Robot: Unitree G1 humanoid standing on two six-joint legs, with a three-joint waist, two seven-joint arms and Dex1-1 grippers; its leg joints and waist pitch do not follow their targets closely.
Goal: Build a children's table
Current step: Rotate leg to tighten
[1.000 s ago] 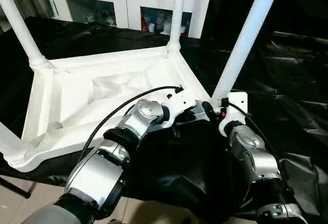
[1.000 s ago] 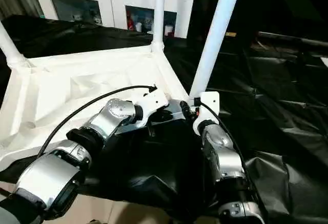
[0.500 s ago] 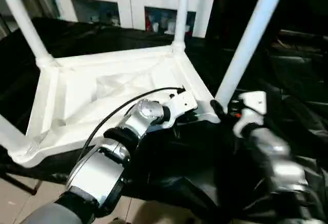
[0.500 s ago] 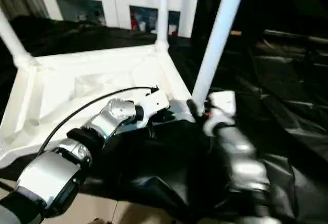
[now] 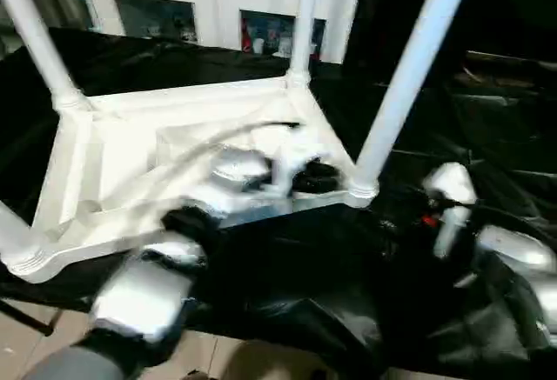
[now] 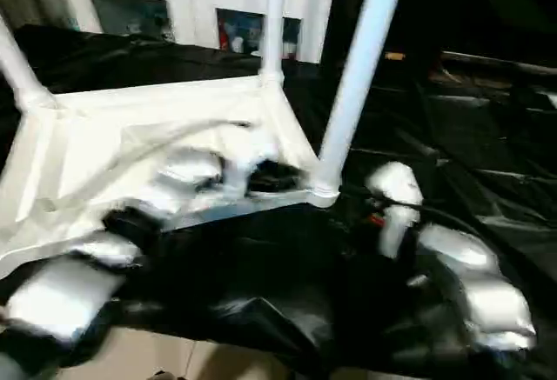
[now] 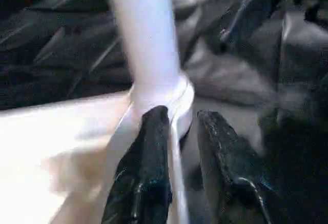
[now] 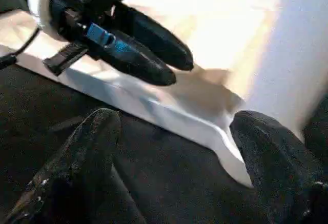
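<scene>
I see the children's table (image 5: pixel 165 167) lying upside down on the black-draped work table (image 5: pixel 487 128), ribbed underside facing up. Legs stand upright in its corner sockets: the near right leg (image 5: pixel 409 67), the far right leg (image 5: pixel 305 19), and the far left leg (image 5: pixel 30 32). A fourth leg (image 5: pixel 13 236) rises at the near left corner, cut by the picture's edge.

My left gripper (image 7: pixel 182 119) is at the near right corner of the tabletop, just beside the socket collar (image 7: pixel 164 93) that carries the near right leg. In the left wrist view its two black fingers (image 7: pixel 148 157) stand a narrow gap apart, raised above the thin white rim of the tabletop.

My right gripper (image 8: pixel 174 147) is off the table to the right of that corner, over the black drape. In the right wrist view its fingers (image 8: pixel 87 142) are spread wide with nothing between them, facing the tabletop edge and the near right leg. The same view shows the left gripper's fingers in the air above the tabletop.

A white cabinet (image 5: pixel 218 2) with glazed compartments stands behind the work table.
</scene>
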